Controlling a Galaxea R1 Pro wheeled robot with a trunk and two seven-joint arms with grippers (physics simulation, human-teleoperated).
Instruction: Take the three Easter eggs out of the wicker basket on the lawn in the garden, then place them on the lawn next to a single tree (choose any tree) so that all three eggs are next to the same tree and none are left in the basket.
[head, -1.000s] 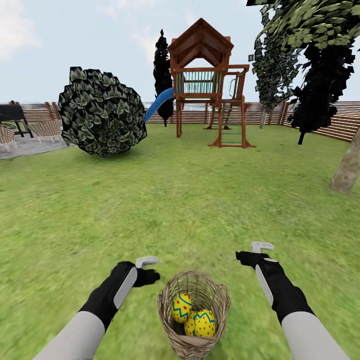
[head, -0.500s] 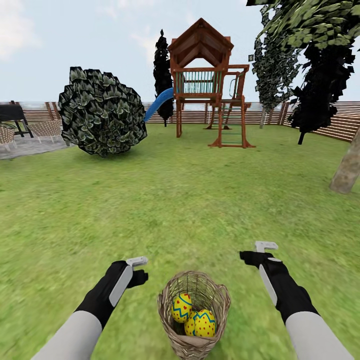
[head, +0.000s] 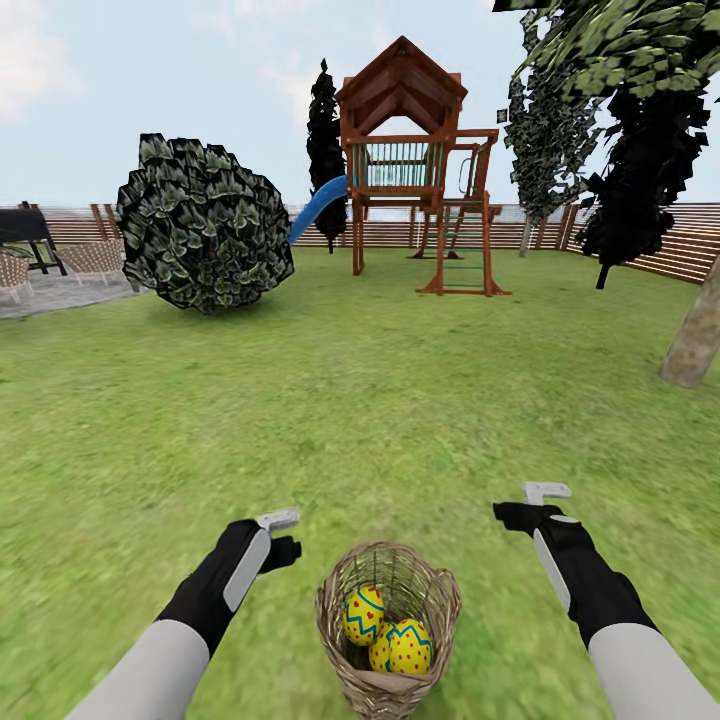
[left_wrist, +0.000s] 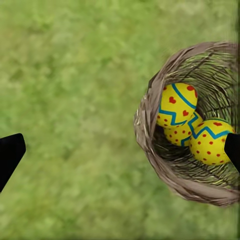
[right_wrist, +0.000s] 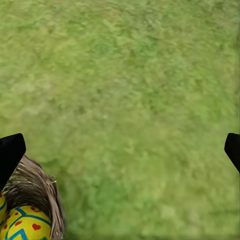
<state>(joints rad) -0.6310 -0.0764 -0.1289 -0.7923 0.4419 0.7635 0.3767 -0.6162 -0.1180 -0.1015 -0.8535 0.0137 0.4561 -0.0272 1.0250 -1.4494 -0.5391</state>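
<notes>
Left wrist view reveals three Easter eggs (left_wrist: 176, 104) basketed; both claws spread.

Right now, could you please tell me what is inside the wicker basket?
The wicker basket holds three Easter eggs; one sits lower, mostly hidden under the other two. The basket floor beneath them is covered.

wicker basket (left_wrist: 150, 145) on lawn (left_wrist: 75, 100), three Easter eggs (left_wrist: 176, 105) inside, touching one another
</notes>
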